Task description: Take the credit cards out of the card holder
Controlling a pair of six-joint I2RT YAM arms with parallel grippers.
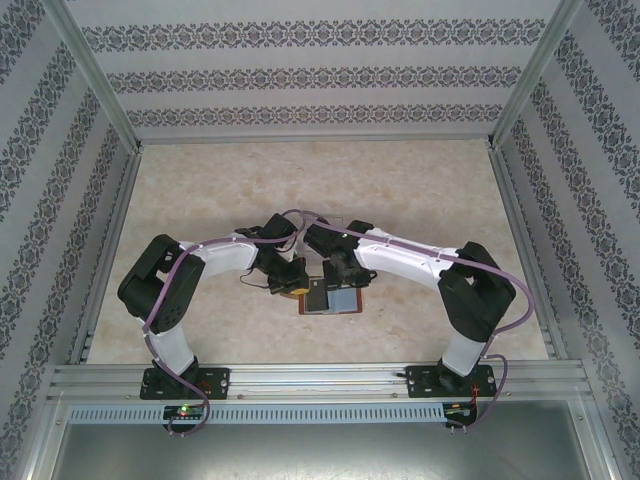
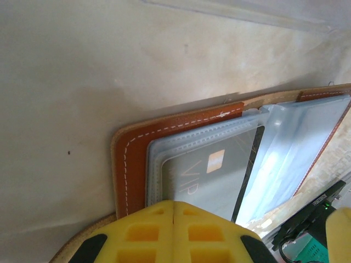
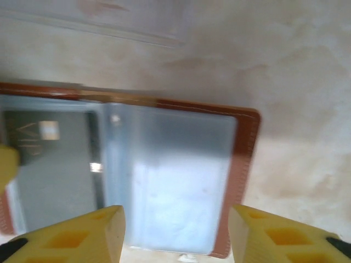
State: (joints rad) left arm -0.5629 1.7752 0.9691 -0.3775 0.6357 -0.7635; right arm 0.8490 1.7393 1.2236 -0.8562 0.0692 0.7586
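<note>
Top external view: my two arms are bending inward over one card holder (image 1: 330,298) lying open on the table (image 1: 420,200), with my left gripper (image 1: 287,283) and right gripper (image 1: 340,272) hanging close above it.

Left wrist view: my left gripper (image 2: 173,205) is keeping its two yellow pads together with no gap, over the card holder (image 2: 131,159). One dark credit card (image 2: 214,175) is sitting in a clear pocket, reading "VIP".

Right wrist view: my right gripper (image 3: 175,213) is holding its fingers wide apart above the card holder (image 3: 244,159). That one "VIP" credit card (image 3: 55,164) is showing at left. I cannot tell whether the pale blue pocket (image 3: 170,175) beside it is holding another.
</note>
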